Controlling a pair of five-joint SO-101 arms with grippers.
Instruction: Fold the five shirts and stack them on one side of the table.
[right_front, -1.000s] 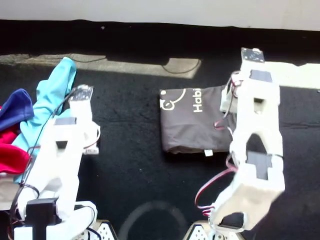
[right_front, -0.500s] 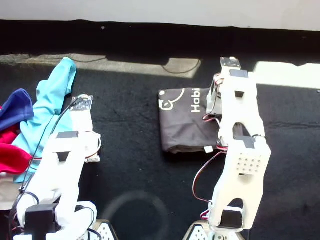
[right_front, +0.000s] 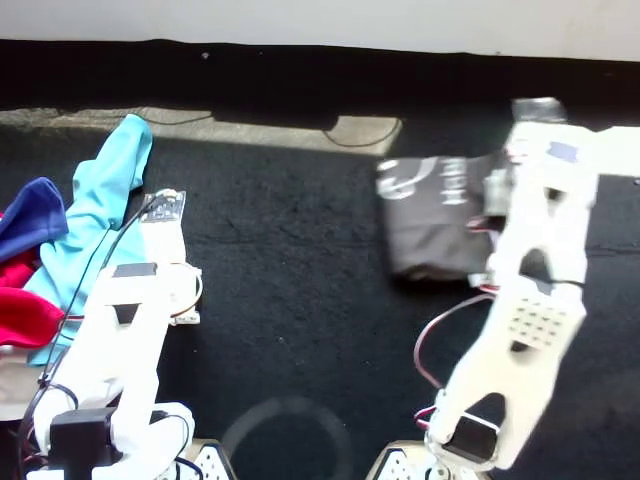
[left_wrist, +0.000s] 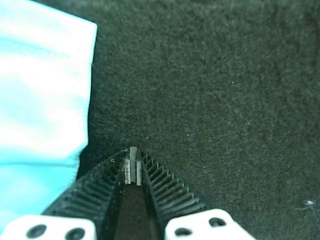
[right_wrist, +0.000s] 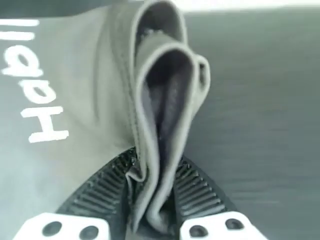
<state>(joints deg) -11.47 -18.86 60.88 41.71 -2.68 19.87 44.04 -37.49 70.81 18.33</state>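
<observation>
A folded dark grey shirt (right_front: 435, 225) with white print lies on the black table right of centre. My right gripper (right_front: 497, 190) is shut on its edge; the right wrist view shows bunched grey cloth (right_wrist: 160, 115) pinched between the black ridged fingers (right_wrist: 192, 187). At the left edge a light blue shirt (right_front: 95, 200), a dark blue shirt (right_front: 30, 215) and a red shirt (right_front: 22, 300) lie in a pile. My left gripper (left_wrist: 132, 167) is shut on nothing, just above the black cloth beside the light blue shirt (left_wrist: 40, 110).
The black table cloth (right_front: 290, 300) stretches between the two arms. A sunlit strip (right_front: 250, 130) crosses the back of the table. The arm bases (right_front: 400, 465) stand at the front edge.
My right gripper has dragged the folded grey shirt to the right, toward the table's right side. The left arm has kept still over the last half second.
</observation>
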